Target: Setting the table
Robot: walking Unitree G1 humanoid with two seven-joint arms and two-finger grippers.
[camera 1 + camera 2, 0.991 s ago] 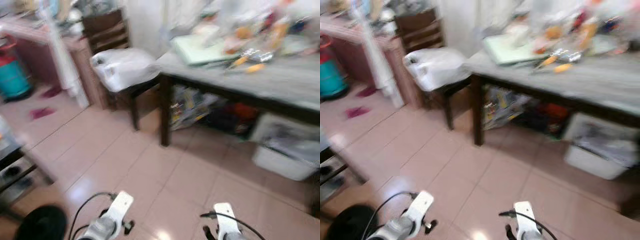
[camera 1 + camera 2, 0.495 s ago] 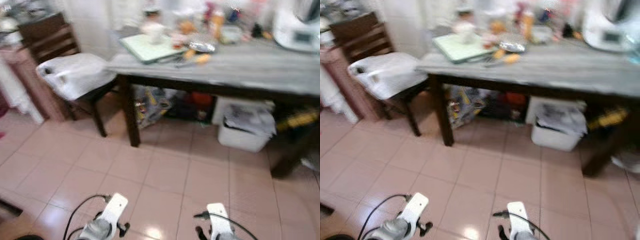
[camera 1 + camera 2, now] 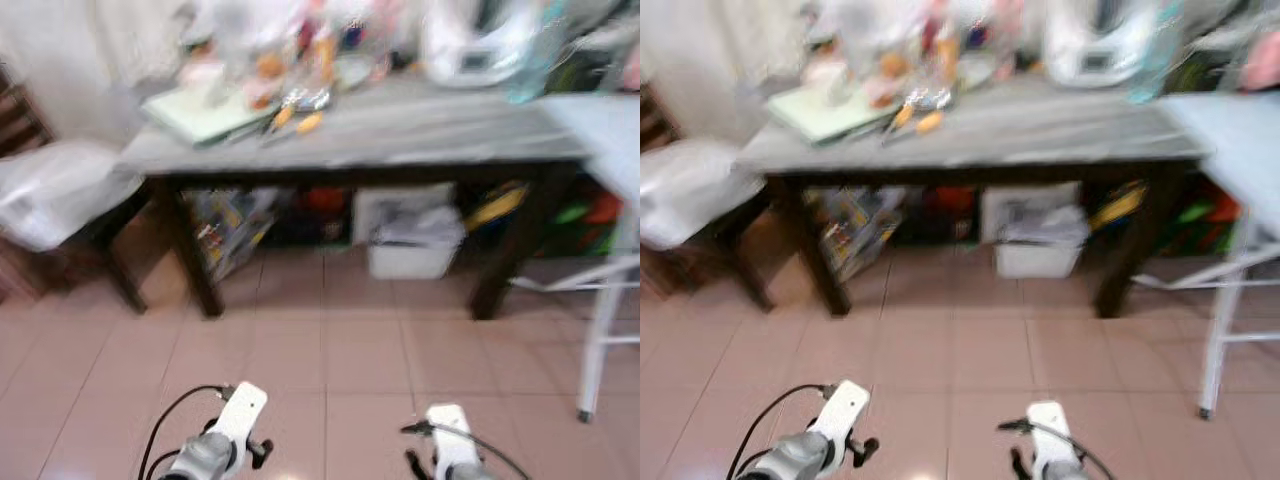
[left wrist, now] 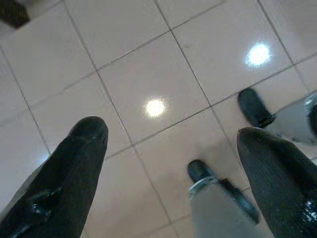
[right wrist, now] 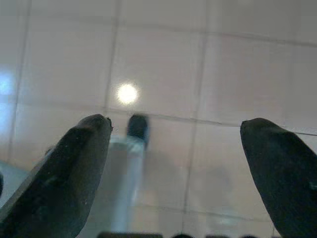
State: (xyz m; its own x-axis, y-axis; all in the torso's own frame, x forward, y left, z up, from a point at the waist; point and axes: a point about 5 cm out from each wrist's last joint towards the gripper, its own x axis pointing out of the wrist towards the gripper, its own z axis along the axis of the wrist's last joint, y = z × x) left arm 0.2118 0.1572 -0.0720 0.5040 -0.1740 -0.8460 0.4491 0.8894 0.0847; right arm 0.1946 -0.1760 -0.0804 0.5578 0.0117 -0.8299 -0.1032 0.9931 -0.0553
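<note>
While both arms hang idle, table (image 3: 420,125) runs lengthwise left to right.

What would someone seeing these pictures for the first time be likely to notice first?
Probably the long dark-legged table straight ahead, its far side crowded with blurred items and a white appliance. Beneath it a white bin stands among other stored things, and a white plastic bag lies on a chair to the robot's left. Both arms hang low over the pink tiled floor, the left gripper and right gripper open.
</note>
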